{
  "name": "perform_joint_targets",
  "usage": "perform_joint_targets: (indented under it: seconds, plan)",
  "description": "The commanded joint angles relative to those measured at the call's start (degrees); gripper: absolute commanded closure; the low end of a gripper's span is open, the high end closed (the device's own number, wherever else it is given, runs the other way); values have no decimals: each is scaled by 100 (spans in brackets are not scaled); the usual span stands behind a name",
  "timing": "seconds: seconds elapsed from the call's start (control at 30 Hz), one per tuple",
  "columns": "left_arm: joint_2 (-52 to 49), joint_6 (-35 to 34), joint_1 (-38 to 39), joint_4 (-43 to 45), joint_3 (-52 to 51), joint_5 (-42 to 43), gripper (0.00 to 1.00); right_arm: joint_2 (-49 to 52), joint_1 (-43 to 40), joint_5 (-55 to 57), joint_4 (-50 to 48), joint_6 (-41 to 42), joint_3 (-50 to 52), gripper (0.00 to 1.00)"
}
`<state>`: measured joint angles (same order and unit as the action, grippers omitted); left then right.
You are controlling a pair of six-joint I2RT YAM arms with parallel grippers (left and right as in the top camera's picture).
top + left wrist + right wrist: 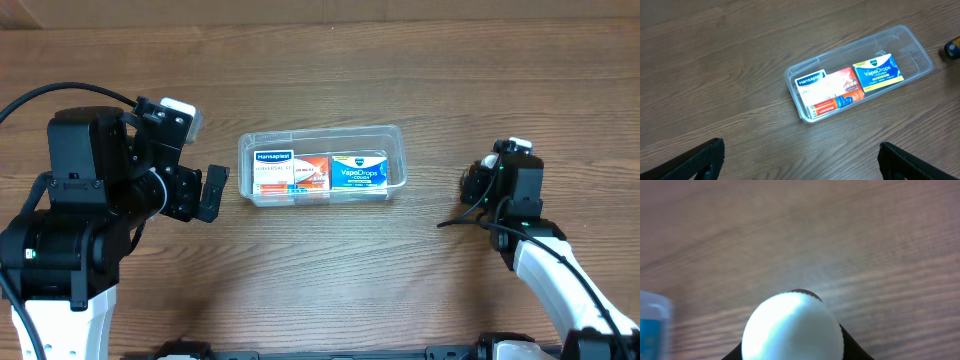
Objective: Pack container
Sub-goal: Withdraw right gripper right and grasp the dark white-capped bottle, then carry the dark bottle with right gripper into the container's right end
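Pincer on the left (802, 162) hangs wide open, empty. The clear container (320, 136) sits on the bench (320, 280), Hansaplast box (272, 168) and VapoDrops box (358, 172) inside. The right pincer (468, 186) hugs a white round thing (792, 327); it should carry it over the bare end and lower slowly.

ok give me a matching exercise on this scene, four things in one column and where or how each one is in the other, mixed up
Things
1. clear rectangular plastic container
2. white flat box with a blue Hansaplast label
3. blue VapoDrops box
4. left claw

Place or state
a. open and empty, just off the container's short end
b. inside the container, at the end nearer the left claw
c. resting on the wooden table, with boxes in it
d. inside the container, next to its bare end

Pairs: 1-c, 2-b, 3-d, 4-a
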<state>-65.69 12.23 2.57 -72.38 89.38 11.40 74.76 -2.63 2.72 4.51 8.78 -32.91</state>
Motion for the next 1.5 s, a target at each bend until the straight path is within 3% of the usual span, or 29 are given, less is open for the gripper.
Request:
perform_joint_targets:
  seconds: [0.0, 0.13, 0.2, 0.3, 0.5, 0.6, 0.77, 0.87, 0.97, 1.1, 1.47]
  plan:
    - [7, 85, -26, 20, 22, 61, 0, -706, -11, -570, 101, 35, -695, 96]
    - [7, 85, -26, 20, 24, 61, 0, -1436, -9, -1613, 280, 37, -1294, 96]
    - [7, 85, -26, 22, 22, 61, 0, -1513, 92, -2739, 278, 35, -1646, 96]
    - [7, 85, -26, 22, 24, 61, 0, -1508, 481, -3375, 264, -232, -1840, 96]
    - [7, 85, -26, 22, 24, 61, 0, -1010, 1725, -3488, 354, -802, -1967, 96]
    - [7, 85, -26, 22, 24, 61, 0, -140, 2354, -3497, 1316, -1554, -2780, 96]
    - [7, 85, -26, 22, 24, 61, 0, 1309, 3206, -3139, 3180, -3519, -4586, 96]
    - [7, 85, -26, 20, 24, 61, 0, 1596, 3661, -2256, 3248, -4411, -4706, 96]
    - [7, 85, -26, 22, 24, 61, 0, 1775, 3827, -2118, 3213, -5171, -4706, 96]
    - [7, 85, -26, 20, 24, 61, 0, 2170, 3818, -1617, 3156, -5230, -4704, 96]
    - [7, 85, -26, 22, 24, 61, 0, 2376, 3193, -1626, 3311, -5265, -4693, 96]
